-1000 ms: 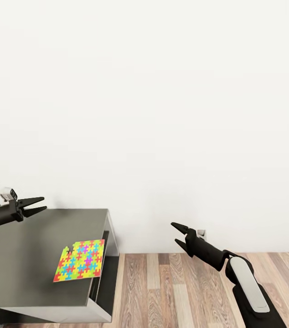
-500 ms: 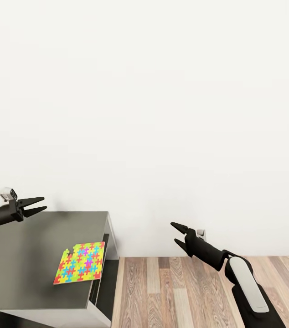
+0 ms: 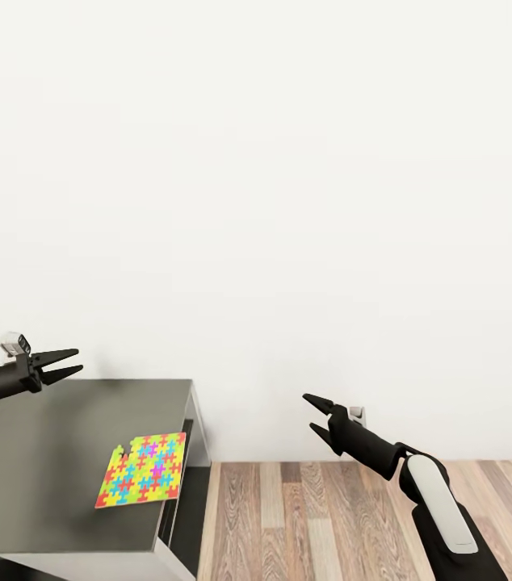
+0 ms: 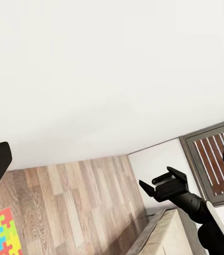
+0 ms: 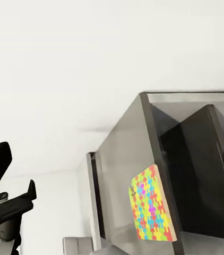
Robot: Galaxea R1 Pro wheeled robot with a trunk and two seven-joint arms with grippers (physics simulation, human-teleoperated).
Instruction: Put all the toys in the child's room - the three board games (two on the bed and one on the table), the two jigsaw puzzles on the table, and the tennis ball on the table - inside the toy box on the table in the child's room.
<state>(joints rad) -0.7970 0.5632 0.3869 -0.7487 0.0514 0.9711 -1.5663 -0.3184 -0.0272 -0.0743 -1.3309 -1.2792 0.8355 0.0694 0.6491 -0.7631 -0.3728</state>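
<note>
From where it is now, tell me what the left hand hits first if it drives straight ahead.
Probably nothing near: the open left hand points across above the table, toward bare wall. Depth is unclear.

Jigsaw puzzle (image 3: pixel 141 470): yellow ground with interlocking pieces in pink, blue, green and red-orange. It lies on a plain dark grey desk top (image 3: pixel 54 452), beside a brown wood-plank floor (image 3: pixel 321 516) and a plain white wall (image 3: pixel 288 202). My left gripper (image 3: pixel 64 365) and right gripper (image 3: pixel 313 413) are black, my right forearm cover white.

Camera tilted up slightly: table (image 3: pixel 62 420), jigsaw puzzle (image 3: pixel 142 470), floor (image 3: pixel 321 516) sit lower in head view. Objects themselves unmoved.
</note>
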